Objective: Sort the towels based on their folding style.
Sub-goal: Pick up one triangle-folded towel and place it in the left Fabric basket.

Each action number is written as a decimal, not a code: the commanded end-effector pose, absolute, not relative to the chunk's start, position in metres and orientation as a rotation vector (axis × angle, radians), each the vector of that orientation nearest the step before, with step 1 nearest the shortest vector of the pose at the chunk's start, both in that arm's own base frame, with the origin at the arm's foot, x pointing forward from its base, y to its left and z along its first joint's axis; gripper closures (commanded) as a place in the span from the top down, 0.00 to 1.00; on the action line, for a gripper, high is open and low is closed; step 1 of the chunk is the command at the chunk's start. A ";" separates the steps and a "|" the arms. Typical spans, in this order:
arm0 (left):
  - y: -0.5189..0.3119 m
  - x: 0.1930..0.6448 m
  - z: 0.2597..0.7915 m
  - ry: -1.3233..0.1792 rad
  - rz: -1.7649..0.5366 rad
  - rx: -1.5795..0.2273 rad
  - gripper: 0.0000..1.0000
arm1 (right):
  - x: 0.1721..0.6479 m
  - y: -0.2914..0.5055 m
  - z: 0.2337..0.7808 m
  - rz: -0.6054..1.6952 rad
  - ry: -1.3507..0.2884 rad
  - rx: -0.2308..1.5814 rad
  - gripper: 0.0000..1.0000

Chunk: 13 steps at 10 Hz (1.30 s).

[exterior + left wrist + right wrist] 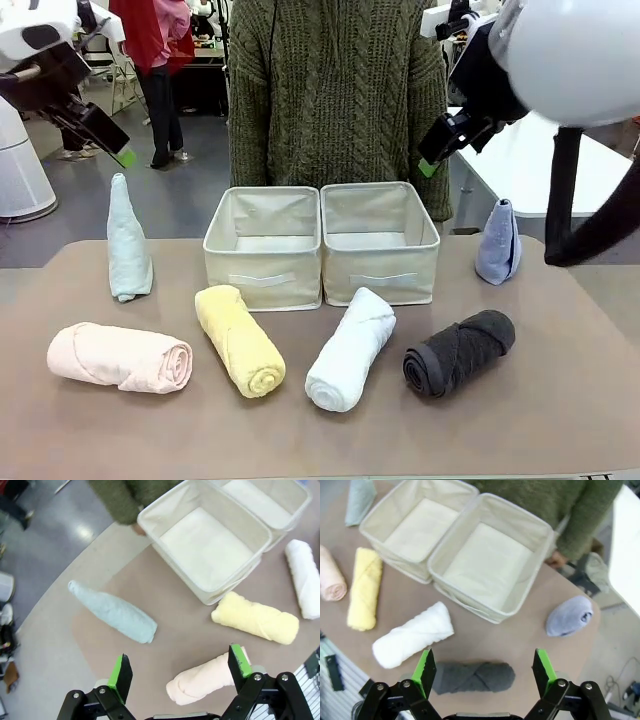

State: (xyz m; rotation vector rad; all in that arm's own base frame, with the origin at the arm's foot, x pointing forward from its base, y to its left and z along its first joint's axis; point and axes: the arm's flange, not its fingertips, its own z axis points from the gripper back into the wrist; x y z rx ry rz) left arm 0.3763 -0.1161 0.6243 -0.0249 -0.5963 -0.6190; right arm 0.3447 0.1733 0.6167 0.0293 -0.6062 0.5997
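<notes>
I see my left gripper (pixel 180 667) hovering open-jawed above the pink towel (pixel 202 681), the right gripper (pixel 485 666) likewise above the dark grey towel (pixel 472 676), with the beige bins (pixel 470 605) beyond.

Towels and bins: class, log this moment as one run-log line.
left gripper: open, raised | right gripper: open, raised | bins: both empty | towels: four rolled, two cones, all on table
</notes>
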 end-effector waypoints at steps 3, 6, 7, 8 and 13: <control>0.019 0.418 0.632 -0.532 -0.820 -0.496 1.00 | 0.394 0.023 0.643 0.721 -0.554 0.570 1.00; 0.107 0.418 0.634 -0.526 -0.774 -0.690 1.00 | 0.381 -0.083 0.643 0.685 -0.642 0.722 1.00; 0.133 0.413 0.639 -0.565 -0.778 -0.747 1.00 | 0.371 -0.115 0.642 0.679 -0.680 0.769 1.00; 0.151 0.405 0.646 -0.588 -0.797 -0.762 1.00 | 0.365 -0.132 0.640 0.707 -0.691 0.788 1.00; 0.191 0.381 0.635 -0.729 -0.908 -0.780 1.00 | 0.358 -0.170 0.619 0.840 -0.768 0.853 1.00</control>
